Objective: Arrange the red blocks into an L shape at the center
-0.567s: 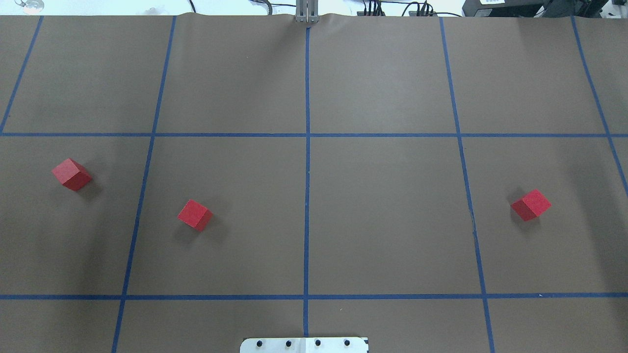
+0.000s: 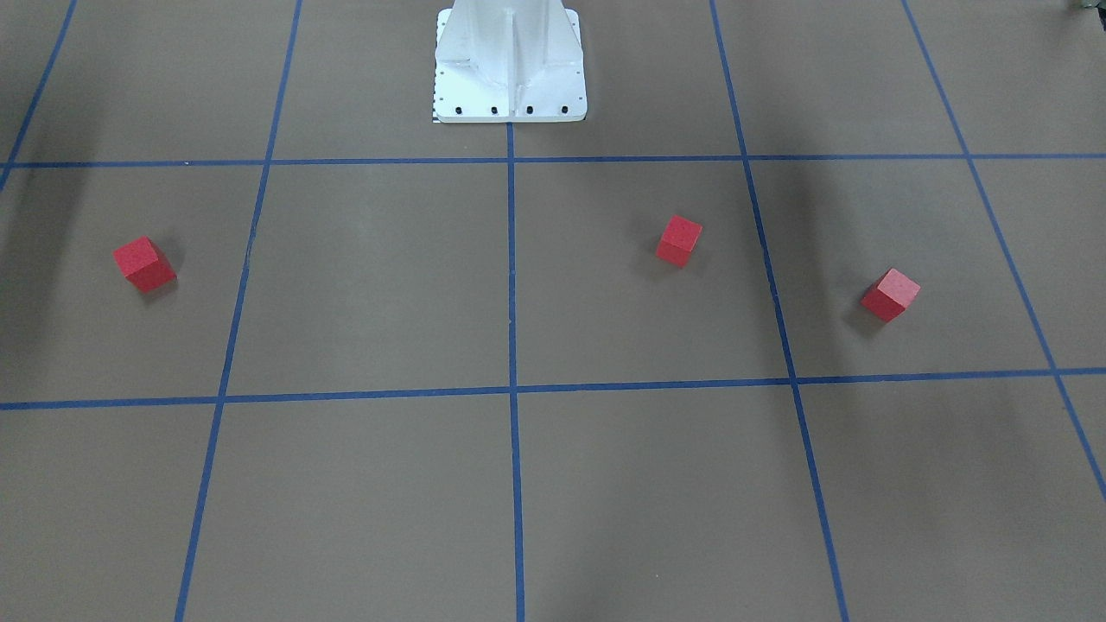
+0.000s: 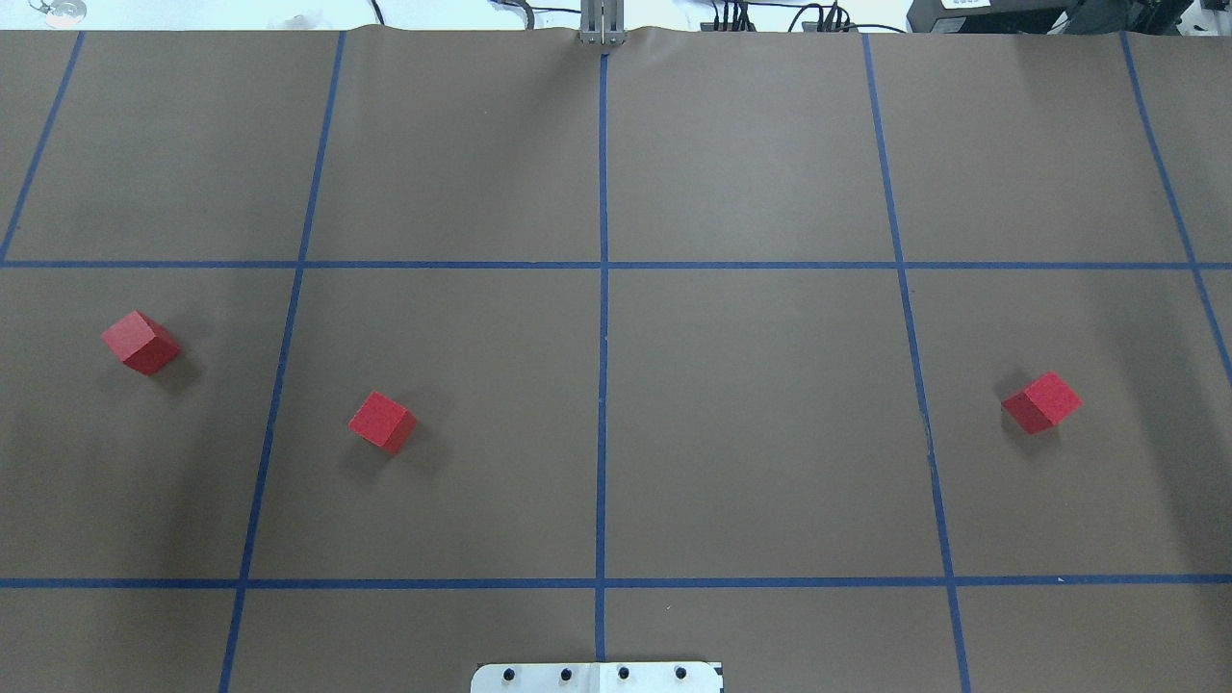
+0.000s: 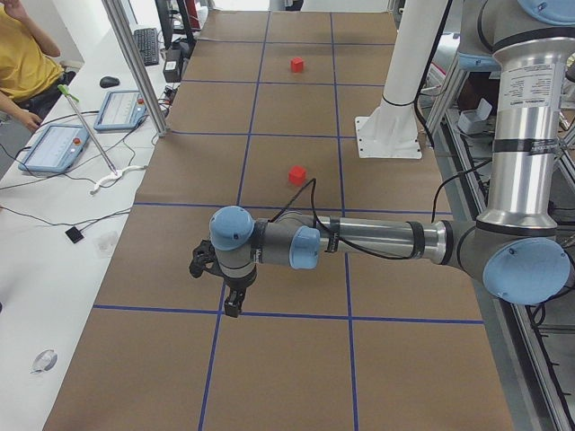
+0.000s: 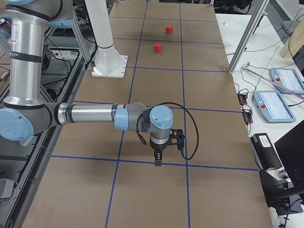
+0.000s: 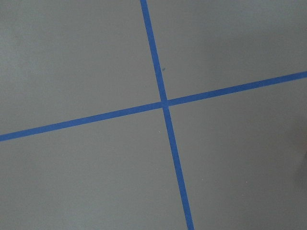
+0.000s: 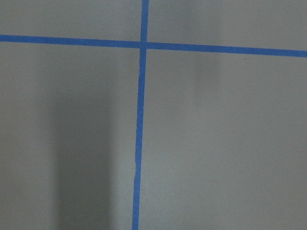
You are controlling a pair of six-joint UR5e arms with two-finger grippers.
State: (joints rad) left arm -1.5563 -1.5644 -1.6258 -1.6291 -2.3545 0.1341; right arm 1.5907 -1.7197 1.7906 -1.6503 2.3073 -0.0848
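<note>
Three small matte red cubes with plain faces lie well apart on the brown paper, each turned askew to the blue tape lines (image 3: 603,500). The outer red block (image 3: 141,342) sits in the far square on the robot's left, the inner red block (image 3: 382,422) in the square just left of the center (image 3: 640,414), and the right red block (image 3: 1041,402) in the far right square. The left gripper (image 4: 231,303) and right gripper (image 5: 158,159) hang above the paper, seen only from the side; I cannot tell how their jaws stand.
</note>
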